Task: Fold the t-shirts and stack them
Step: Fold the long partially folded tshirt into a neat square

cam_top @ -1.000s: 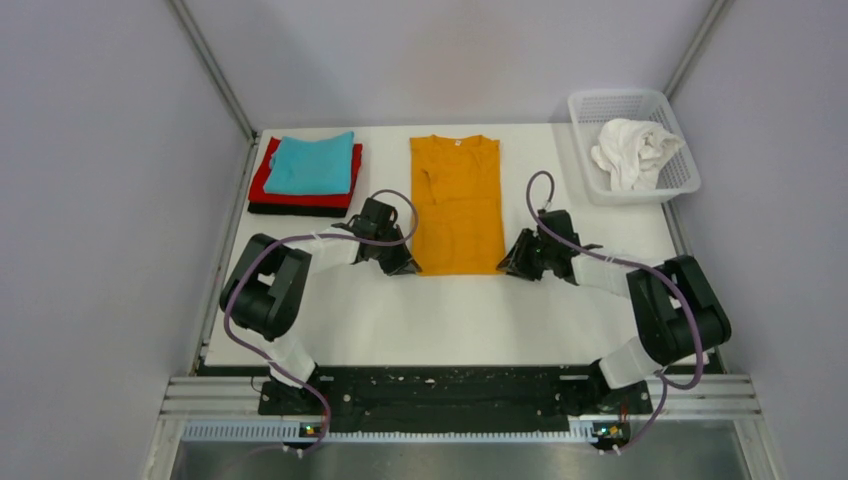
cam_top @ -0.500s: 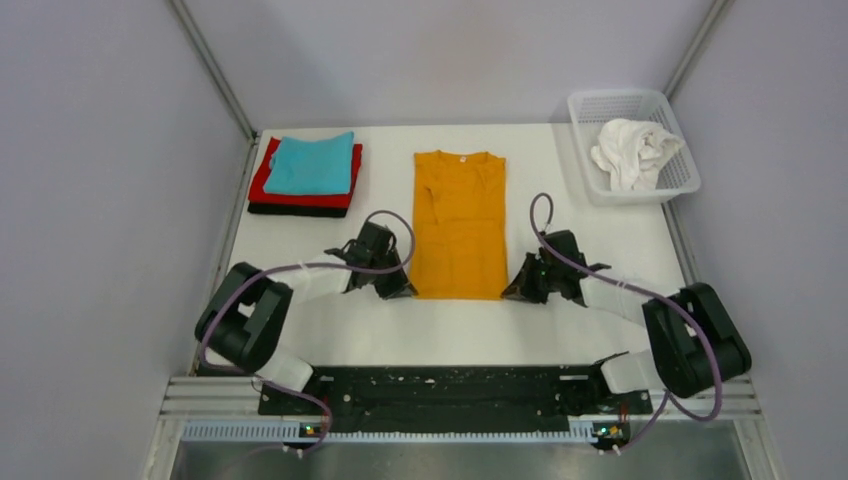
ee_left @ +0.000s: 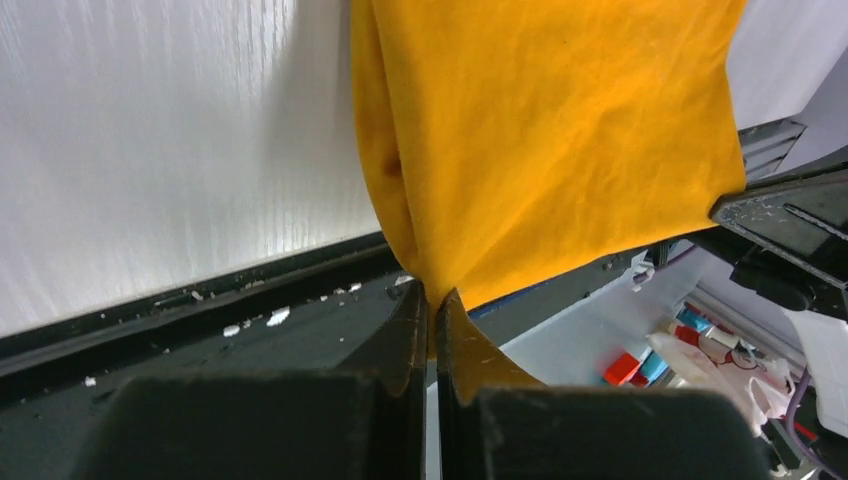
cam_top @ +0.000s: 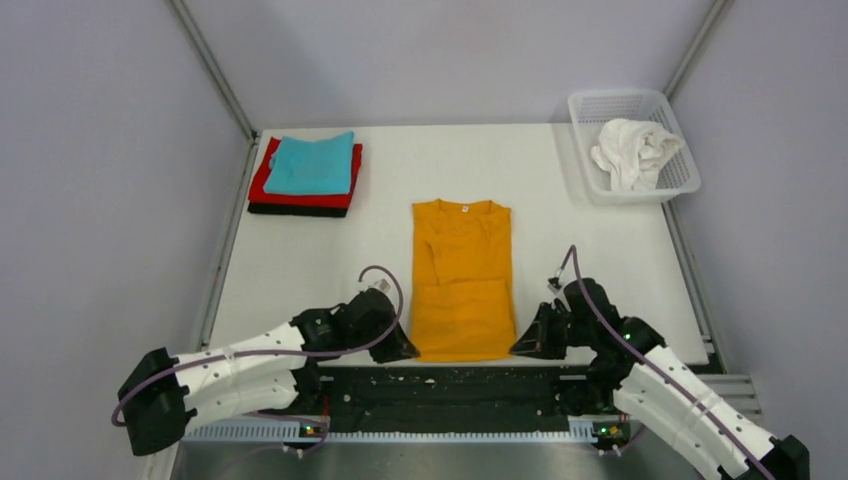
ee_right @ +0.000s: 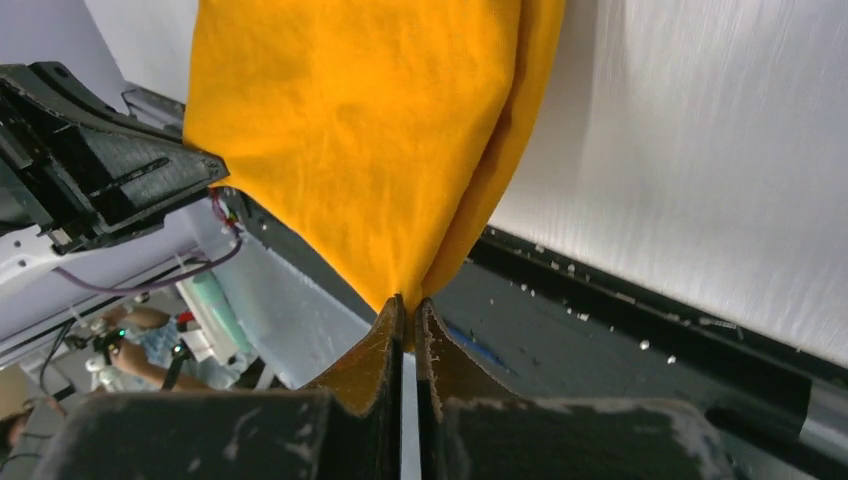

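1. Top external: I see the orange t-shirt (cam_top: 463,280) lying as a narrow rectangle in the middle of the table (cam_top: 300,270). Its collar points away from me and its near hem sits right at the table's near edge, against the black rail (cam_top: 460,385).
   - The left gripper (cam_top: 400,350) has the near-left hem corner and the right gripper (cam_top: 527,347) has the near-right one. Both arms lie low over the rail.
   - Bare table shows on either side of the shirt and beyond its collar.
   - At the far left, close to the table's side edge, a folded teal t-shirt (cam_top: 312,165) lies on a red t-shirt (cam_top: 262,185), which lies on a black t-shirt (cam_top: 295,209).
   - At the far right edge a mesh basket (cam_top: 660,185) holds a crumpled white t-shirt (cam_top: 632,150).
   - A small white tag (cam_top: 464,208) sits inside the orange collar, too small for me to read.
2. Left wrist: the left gripper (ee_left: 432,300) has its jaws pressed almost together on orange cloth (ee_left: 550,130), with a bit of the corner poking out below the tips. The cloth runs from the tips up onto the table, past the table's edge and the fleck-strewn black strip.
3. Right wrist: the right gripper (ee_right: 408,305) has its jaws likewise nearly closed, pinching the orange hem corner (ee_right: 370,120). The table edge and the black strip are just beside the tips.
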